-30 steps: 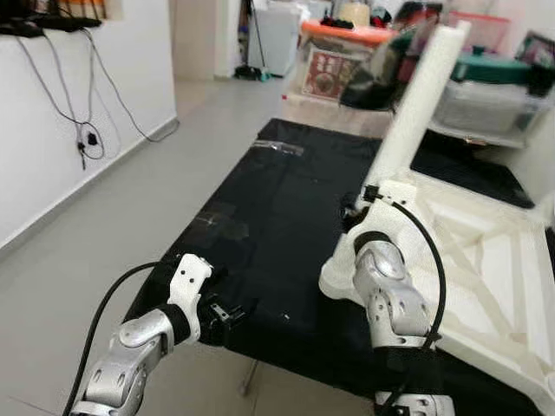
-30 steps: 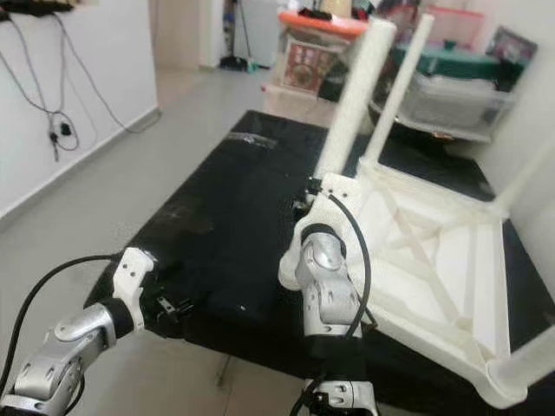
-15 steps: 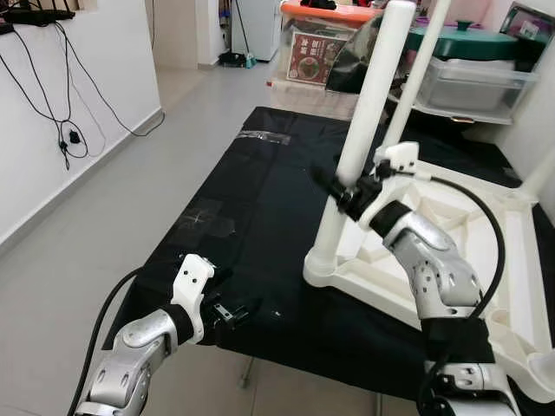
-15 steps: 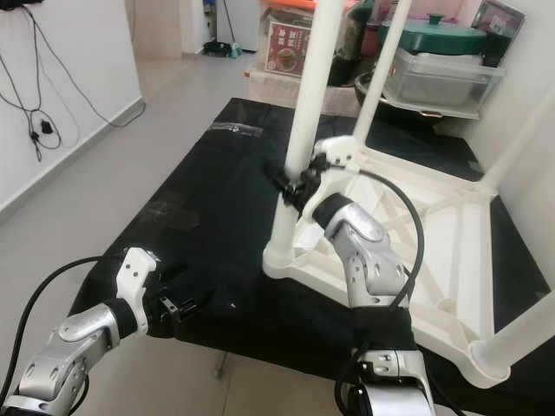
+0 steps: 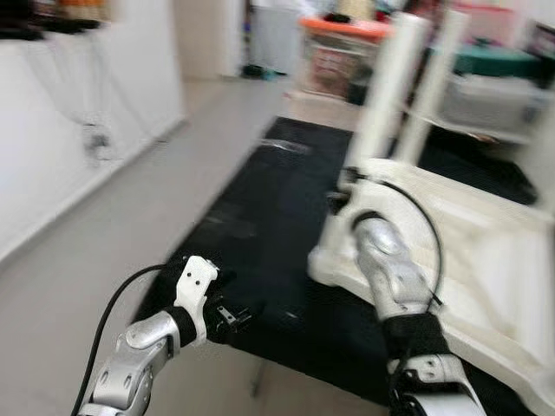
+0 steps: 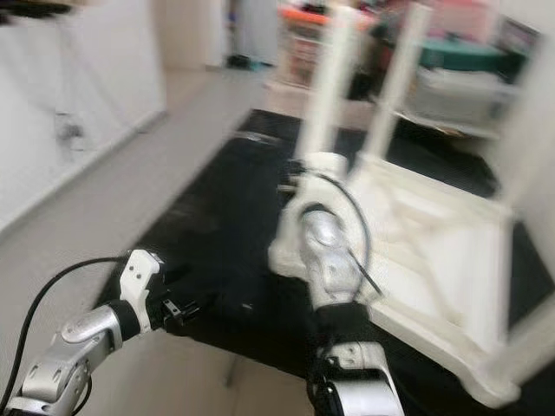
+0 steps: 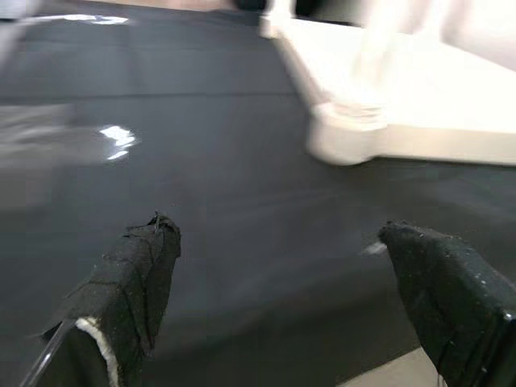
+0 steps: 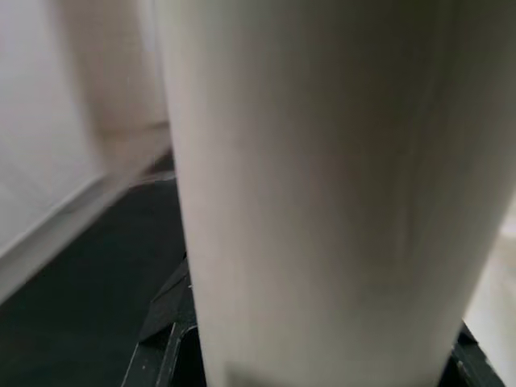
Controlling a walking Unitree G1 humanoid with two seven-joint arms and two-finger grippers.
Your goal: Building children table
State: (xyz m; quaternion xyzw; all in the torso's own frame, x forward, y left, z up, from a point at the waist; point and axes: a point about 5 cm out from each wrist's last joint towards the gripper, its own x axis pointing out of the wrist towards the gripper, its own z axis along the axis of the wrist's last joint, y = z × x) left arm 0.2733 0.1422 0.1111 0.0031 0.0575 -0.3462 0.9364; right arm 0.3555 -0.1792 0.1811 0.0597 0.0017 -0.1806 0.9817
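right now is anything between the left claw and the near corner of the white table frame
Nothing visible. The left claw is open over the black cloth, and bare cloth runs from its fingers to the white table frame.

A lived-in home, in a room used partly for storage.

Grey tiled floor (image 5: pixel 130 225), white wall (image 5: pixel 52 147) with dangling cables (image 5: pixel 95 139), and blurred stacked plastic storage boxes (image 5: pixel 486 95) and household clutter behind a low black-covered table (image 5: pixel 260 217).
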